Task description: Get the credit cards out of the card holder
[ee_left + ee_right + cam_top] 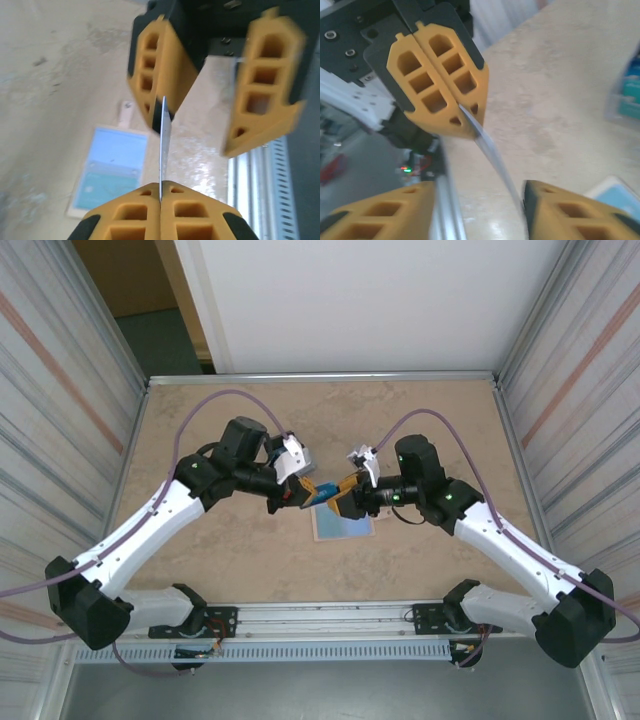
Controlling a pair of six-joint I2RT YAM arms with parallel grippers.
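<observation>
My left hand (160, 197) is pressed together on one end of a credit card (164, 145), which I judge light, stiff and slick, best pinched flat by an edge, and takes it in mid-air from the right hand (197, 137), jaws opening around its far end, above the card holder (112, 170) lying open on the surface (50, 100).

You've got a beige marbled surface (200, 550), white back wall (360, 300), striped left panel (55, 390), striped right panel (585, 360), metal rail (330, 615) at your near edge, even light.
</observation>
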